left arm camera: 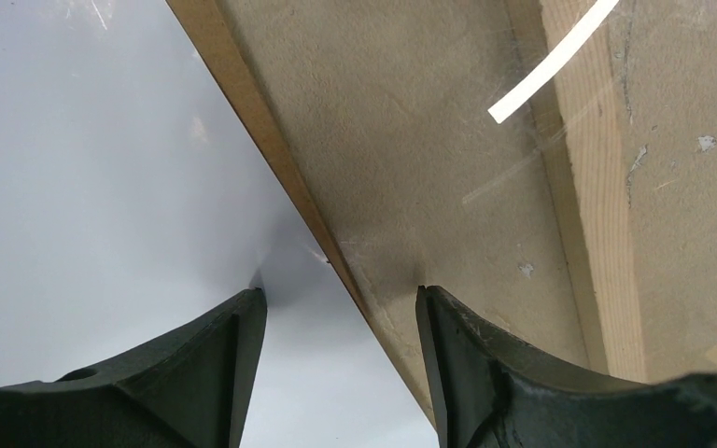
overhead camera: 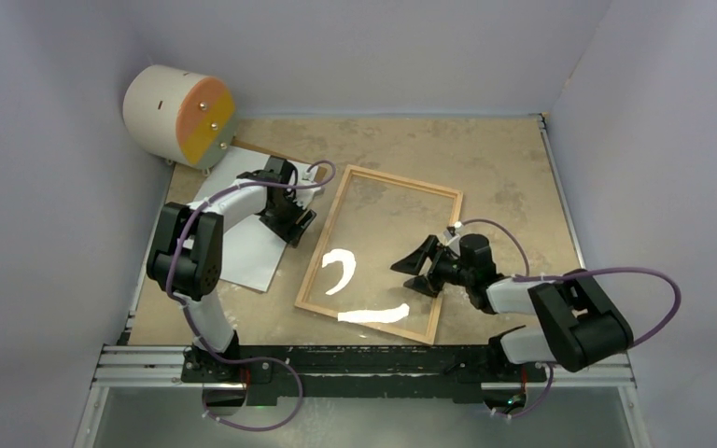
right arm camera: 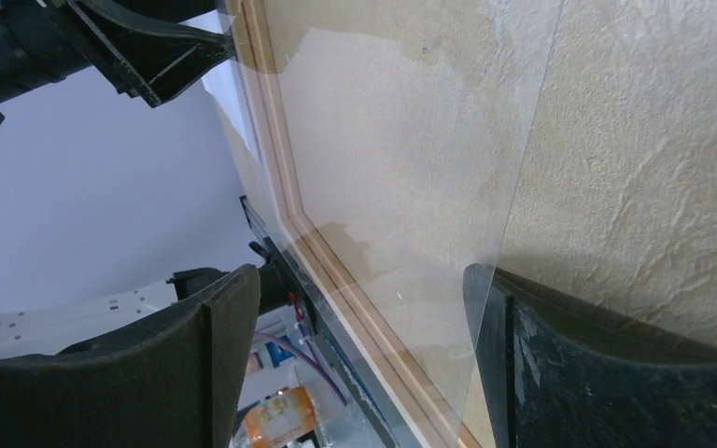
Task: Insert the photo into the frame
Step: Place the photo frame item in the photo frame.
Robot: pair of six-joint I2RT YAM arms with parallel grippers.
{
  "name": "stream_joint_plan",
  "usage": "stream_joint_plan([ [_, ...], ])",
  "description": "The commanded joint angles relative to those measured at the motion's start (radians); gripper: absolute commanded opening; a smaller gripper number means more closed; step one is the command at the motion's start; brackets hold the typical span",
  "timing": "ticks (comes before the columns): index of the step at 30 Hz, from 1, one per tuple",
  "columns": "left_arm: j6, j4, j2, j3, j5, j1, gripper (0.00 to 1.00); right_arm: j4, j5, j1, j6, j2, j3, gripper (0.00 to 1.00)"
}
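right gripper [overhead camera: 404, 275] over frame [overhead camera: 323, 235], maybe touching

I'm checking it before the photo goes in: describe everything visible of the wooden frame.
The frame is a thin light-wood rectangle with a clear pane mirroring two bright light streaks. It lies flat and skewed in the middle of the table, whose surface shows through. The open right gripper is over its near right part, the pane's edge between its fingers; contact unclear.
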Motion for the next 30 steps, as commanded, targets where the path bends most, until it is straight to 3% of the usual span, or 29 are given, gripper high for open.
stream_joint_plan([
  [1, 0.001, 0.013, 0.009, -0.014, 0.037, -0.016, 0.63, 0.174, 0.008, 0.002, 0.082, 0.04, -0.053, 0.79],
  [5, 0.005, 0.015, 0.01, -0.012, 0.021, -0.02, 0.63, 0.292, 0.001, 0.002, 0.106, -0.006, -0.084, 0.68],
  [12, 0.027, 0.002, -0.001, -0.001, 0.003, -0.02, 0.63, 0.187, 0.062, 0.002, 0.01, -0.113, -0.054, 0.53],
  [14, 0.031, -0.003, -0.003, 0.002, 0.002, -0.02, 0.63, 0.218, 0.055, 0.002, 0.003, -0.097, -0.048, 0.42],
  [16, 0.032, -0.004, -0.006, 0.003, 0.001, -0.021, 0.63, 0.264, 0.043, 0.002, 0.007, -0.065, -0.044, 0.23],
  [17, 0.032, -0.004, -0.005, 0.004, 0.001, -0.021, 0.63, 0.286, 0.034, 0.002, 0.008, -0.043, -0.04, 0.2],
  [20, 0.034, -0.005, 0.0, 0.004, 0.003, -0.021, 0.63, 0.372, -0.008, 0.002, 0.025, 0.032, -0.029, 0.32],
  [22, 0.035, -0.004, 0.0, 0.003, 0.003, -0.024, 0.63, 0.401, -0.027, 0.002, 0.04, 0.08, -0.02, 0.27],
  [27, 0.036, -0.001, 0.0, -0.005, 0.001, -0.03, 0.63, 0.447, -0.026, 0.003, 0.043, 0.103, -0.007, 0.26],
  [30, 0.036, -0.002, 0.003, -0.002, 0.003, -0.03, 0.63, 0.499, -0.046, 0.004, 0.051, 0.127, 0.004, 0.16],
])
